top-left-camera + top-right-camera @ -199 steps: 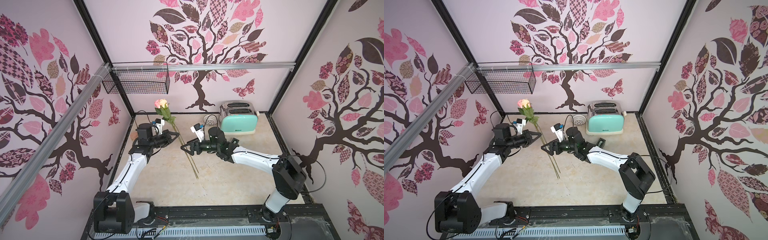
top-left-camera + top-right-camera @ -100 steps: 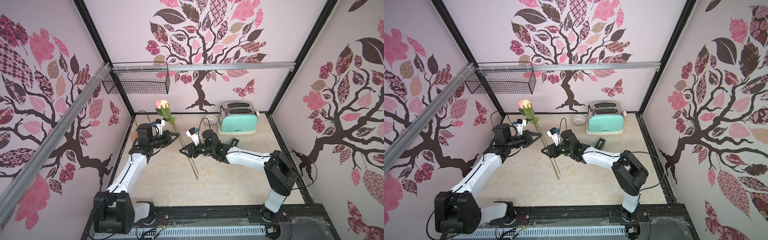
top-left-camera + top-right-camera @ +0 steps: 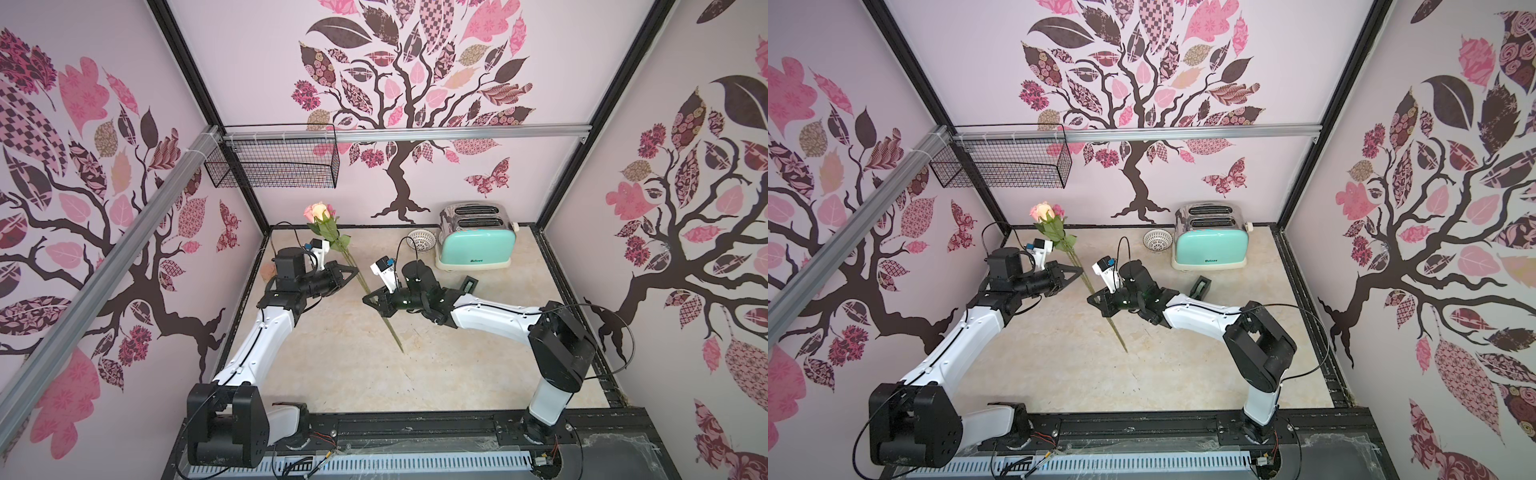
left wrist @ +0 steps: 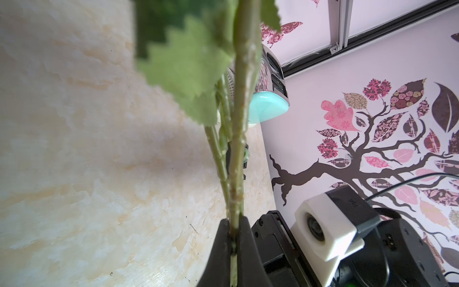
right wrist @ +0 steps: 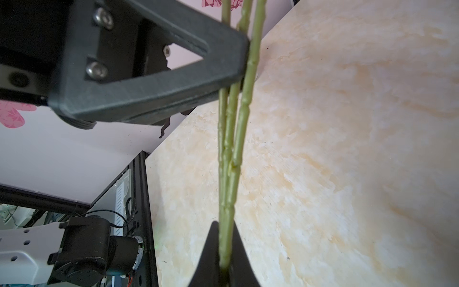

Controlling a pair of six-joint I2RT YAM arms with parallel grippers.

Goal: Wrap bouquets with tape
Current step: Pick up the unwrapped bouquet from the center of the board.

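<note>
1. Bouquet (image 3: pixel 328 230): held above the table (image 3: pixel 353 386). Its long axis slants from the blooms, high at the back left, down to the stem tips toward the front. Whether the tips touch the table cannot be told.
2. Left gripper (image 3: pixel 354 272): jaws closed on the stems (image 4: pixel 238 149) just below the leaves, as the left wrist view shows.
3. Right gripper (image 3: pixel 366 298): jaws closed on the 3 stems lower down, near the left gripper. A short bare span of stem lies between the 2 grips.
4. Tape (image 3: pixel 469 286): stands on the table in front of the toaster (image 3: pixel 476 247), well apart from the bouquet and beyond the right forearm.
5. Governing relation: the tape lies to the right of both grippers and nearer the right arm; the left arm would have to cross the bouquet to reach it. Fetching tape probably calls for 1 gripper to let go while the other bears the bouquet alone. The right arm looks better placed for the fetch.
</note>
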